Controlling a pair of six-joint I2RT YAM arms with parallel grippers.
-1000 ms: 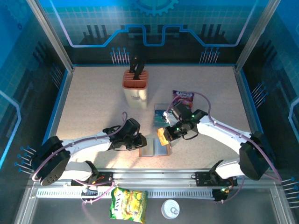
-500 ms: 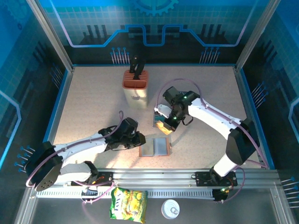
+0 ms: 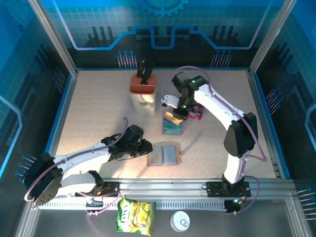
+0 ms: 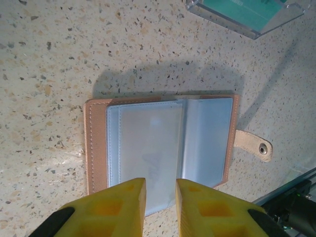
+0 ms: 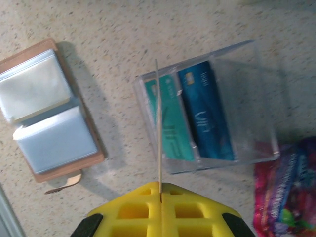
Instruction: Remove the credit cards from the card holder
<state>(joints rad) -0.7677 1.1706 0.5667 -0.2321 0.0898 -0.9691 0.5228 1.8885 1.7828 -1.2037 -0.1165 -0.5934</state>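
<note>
Right gripper (image 5: 161,183) pinches a card (image 5: 158,123) over the tray (image 5: 253,106), snack packet (image 5: 291,192) beside; left gripper (image 4: 160,185) hangs parted above card holder (image 4: 158,143).

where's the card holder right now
In the top view the card holder lies open near the front edge of the table, just right of the left gripper and nearer than the clear tray.

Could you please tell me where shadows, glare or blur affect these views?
Left wrist: sharp, with a dark shadow on the table beside the card holder and faint glare on its sleeve. Right wrist: softer overall, the snack packet blurriest. Top external: a bright light patch on the table near the left gripper.
</note>
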